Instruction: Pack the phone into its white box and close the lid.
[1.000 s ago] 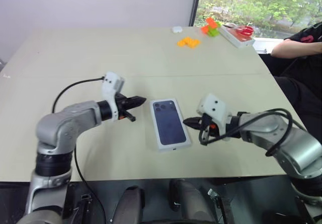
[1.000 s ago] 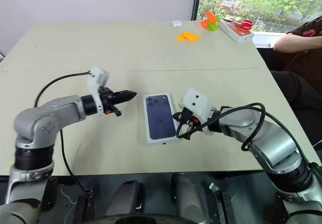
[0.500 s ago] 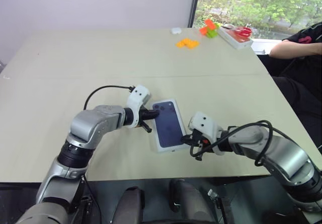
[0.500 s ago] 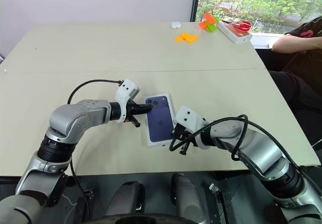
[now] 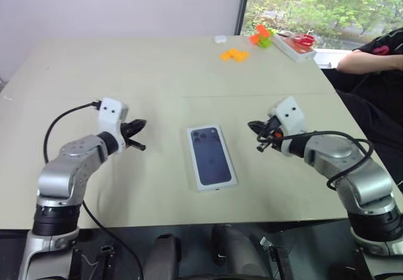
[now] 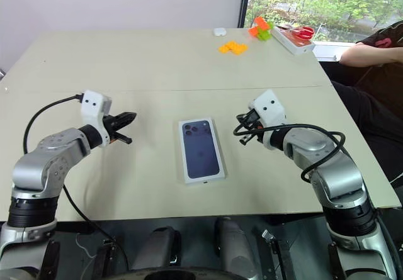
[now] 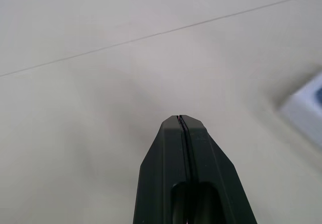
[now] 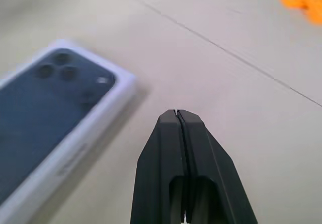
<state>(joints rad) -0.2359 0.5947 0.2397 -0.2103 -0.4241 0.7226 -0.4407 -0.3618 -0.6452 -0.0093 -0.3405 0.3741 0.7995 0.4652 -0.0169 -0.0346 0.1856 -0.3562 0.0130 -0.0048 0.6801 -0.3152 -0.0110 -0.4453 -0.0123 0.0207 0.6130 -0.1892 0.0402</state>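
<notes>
The lid, a white shell with a dark phone picture facing up, lies flat in the middle of the near table. The phone and the white box are hidden. My left gripper hovers well to the left of the lid, shut and empty, its tips pointing toward it. My right gripper hangs to the right of the lid's far end, also shut with nothing in it. In the right wrist view the closed fingers point past the lid's camera corner. In the left wrist view a white corner of the lid shows beside the closed fingers.
Orange blocks, an orange and green piece, a small white object and a white tray with red scissors lie at the far right of the table. A person's arm rests by the table's right edge.
Both grippers have drawn back from the lid's sides, the left one out to the left, the right one out to the right. The lid stays flat on the table.
</notes>
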